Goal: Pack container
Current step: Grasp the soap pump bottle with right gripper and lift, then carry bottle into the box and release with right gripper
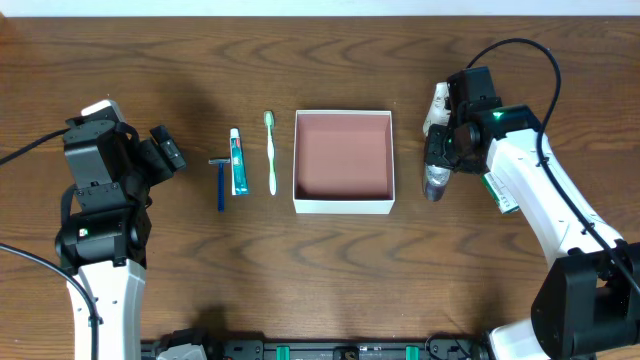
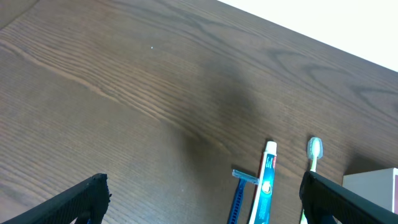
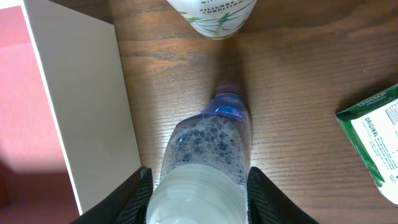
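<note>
Container point(image 1: 343, 206): shallow square box with white walls and a reddish-brown floor, lidless. It sits at the middle of the table point(image 1: 350, 285), and nothing is visible inside it.
Left gripper point(image 1: 167, 150): fingers point(image 2: 81, 200) spread wide with nothing between them. It is positioned above bare wood, left of the toiletry row and well apart from the container.
Right gripper point(image 1: 443, 150): positioned just beside the container's right wall. Its fingers point(image 3: 134, 200) are pressed against both sides of the clear bottle point(image 3: 202, 149).
Clear bottle: stands upright on the table with its blue-tinted end down. Foam and bubbles are visible inside. It stands alongside the container's right wall, near but apart from it.
White bottle: lies further along the same line, beyond the clear bottle and apart from it. It carries green print.
Green-and-white carton point(image 3: 373, 134): on the wood on the side of the clear bottle away from the container, clear of the fingers.
Toiletry row, left of the container: toothbrush point(image 1: 270, 152) is nearest the wall, then the toothpaste tube point(image 1: 238, 162), then the blue razor point(image 1: 220, 185). All three lie flat and roughly parallel.
Obstructions: the container's right wall stands between the held bottle and the floor of the box.
</note>
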Controlling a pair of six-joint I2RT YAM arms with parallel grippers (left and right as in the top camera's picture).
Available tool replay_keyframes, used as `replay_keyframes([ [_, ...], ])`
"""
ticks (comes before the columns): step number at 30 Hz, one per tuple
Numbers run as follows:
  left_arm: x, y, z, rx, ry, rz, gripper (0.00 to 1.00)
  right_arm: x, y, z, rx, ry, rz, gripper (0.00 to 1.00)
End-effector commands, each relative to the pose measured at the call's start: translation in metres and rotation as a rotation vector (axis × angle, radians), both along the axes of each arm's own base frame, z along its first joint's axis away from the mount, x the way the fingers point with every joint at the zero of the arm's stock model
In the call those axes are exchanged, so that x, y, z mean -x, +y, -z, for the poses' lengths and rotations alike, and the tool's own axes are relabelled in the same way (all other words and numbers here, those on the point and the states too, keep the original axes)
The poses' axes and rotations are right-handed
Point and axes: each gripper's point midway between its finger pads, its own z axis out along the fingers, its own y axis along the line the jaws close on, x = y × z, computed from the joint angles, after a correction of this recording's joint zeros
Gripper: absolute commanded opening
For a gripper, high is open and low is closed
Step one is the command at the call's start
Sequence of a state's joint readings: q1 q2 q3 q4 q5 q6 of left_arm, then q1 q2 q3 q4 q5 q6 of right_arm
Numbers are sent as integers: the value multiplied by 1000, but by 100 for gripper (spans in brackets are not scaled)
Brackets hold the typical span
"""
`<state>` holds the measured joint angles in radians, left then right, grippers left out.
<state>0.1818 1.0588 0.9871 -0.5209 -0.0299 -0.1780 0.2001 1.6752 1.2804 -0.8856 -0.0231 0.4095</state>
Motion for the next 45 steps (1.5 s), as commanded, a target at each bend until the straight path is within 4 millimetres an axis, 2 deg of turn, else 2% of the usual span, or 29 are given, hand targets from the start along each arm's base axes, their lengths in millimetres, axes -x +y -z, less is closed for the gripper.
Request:
replay_keyframes([
  [1,-1,3,-10,-23,-14,2,98,6,-9,7,58,23,8,33],
  [9,-1,3,-10,-23,-14,2,98,5,-11,-15,56,-39,14,31],
  [15,-2,3,-10,-23,-15,2,98,5,-12,-33,47,-95,17,23],
  [20,-1,3,-10,-23,-14,2,98,1,-8,-55,17,-158,11,20],
  [23,-1,3,-10,-23,-15,2,98,-2,-2,-75,-4,-191,-21,18],
  [29,-1,3,-10,-23,-14,2,98,-11,26,-132,-28,-296,-129,16],
  [32,-1,3,-10,-23,-14,2,98,-15,50,-164,-55,-376,-182,17],
  [35,-2,3,-10,-23,-15,2,98,-15,76,-183,-84,-439,-238,16],
  [39,-2,3,-10,-24,-15,2,98,-15,108,-188,-111,-481,-294,16],
  [45,-1,3,-10,-23,-14,2,98,-25,125,-169,-100,-456,-302,13],
])
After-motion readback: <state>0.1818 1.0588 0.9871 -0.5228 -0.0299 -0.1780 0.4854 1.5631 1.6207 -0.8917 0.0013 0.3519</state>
